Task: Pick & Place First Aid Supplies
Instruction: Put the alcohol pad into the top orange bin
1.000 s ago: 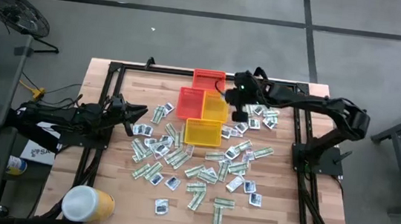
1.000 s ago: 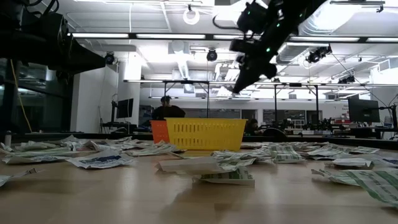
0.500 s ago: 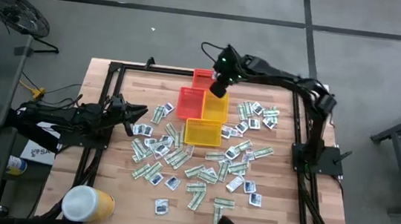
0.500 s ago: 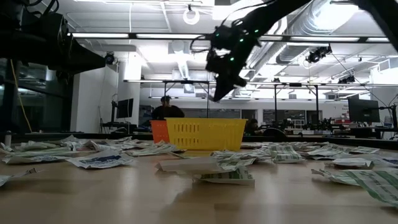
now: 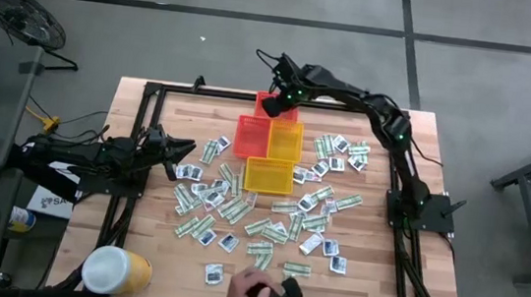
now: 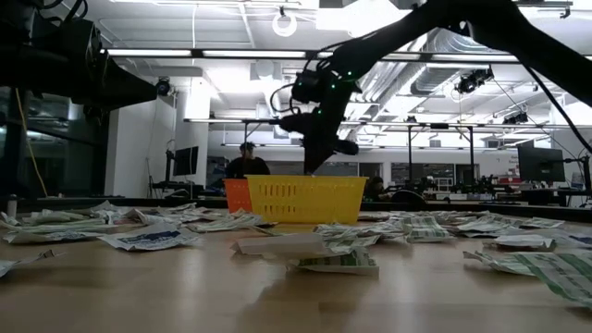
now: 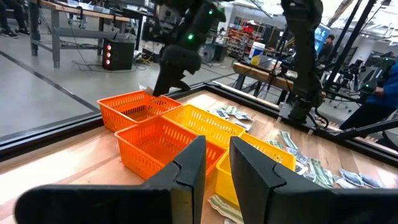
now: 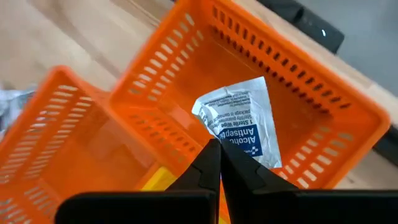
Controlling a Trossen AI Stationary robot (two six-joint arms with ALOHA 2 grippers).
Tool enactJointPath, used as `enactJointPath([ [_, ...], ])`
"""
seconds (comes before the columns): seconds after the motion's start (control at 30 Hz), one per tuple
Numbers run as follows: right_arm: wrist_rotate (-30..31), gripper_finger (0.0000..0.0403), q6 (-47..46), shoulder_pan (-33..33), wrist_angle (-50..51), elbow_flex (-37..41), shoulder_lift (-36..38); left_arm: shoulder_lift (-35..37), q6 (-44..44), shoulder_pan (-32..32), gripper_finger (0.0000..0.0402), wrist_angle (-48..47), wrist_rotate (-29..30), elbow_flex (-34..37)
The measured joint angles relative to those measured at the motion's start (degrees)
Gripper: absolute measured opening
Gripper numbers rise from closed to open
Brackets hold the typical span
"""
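you're at the drop: your right gripper [image 5: 272, 106], fingers pinched tight on a white wipe packet [image 8: 241, 126], hangs over the far red basket [image 5: 276, 104]. next you need to let the fingers part so it falls inside. your left gripper [image 5: 185, 147] waits partly parted, empty, at the table's [image 5: 129, 228] left edge. four baskets stand clustered; dozens of packets [image 5: 240, 205] lie loose on the wood.
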State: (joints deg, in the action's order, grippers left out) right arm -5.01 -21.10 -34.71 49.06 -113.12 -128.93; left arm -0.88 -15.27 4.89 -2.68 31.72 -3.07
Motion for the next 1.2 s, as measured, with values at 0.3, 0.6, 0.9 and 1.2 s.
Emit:
enactJointPath([
  [0.3,1.54,0.0035,-2.86,-1.21,0.47,0.02,-0.32,0.00,0.00,0.02,0.0073,0.00,0.01,0.00],
  [0.6,1.44,0.0124,-1.03,-1.33,0.75,0.02,-0.14,-0.01,0.00,0.01,0.0073,0.00,0.01,0.00],
  [0.9,-3.92,0.0144,16.88,0.77,8.63,0.02,4.18,0.01,0.00,0.00,0.0073,0.00,0.01,-0.02],
  [1.2,-3.92,0.0138,28.94,4.36,16.98,3.95,9.96,0.01,0.00,0.00,0.0073,0.00,-0.01,-0.01],
])
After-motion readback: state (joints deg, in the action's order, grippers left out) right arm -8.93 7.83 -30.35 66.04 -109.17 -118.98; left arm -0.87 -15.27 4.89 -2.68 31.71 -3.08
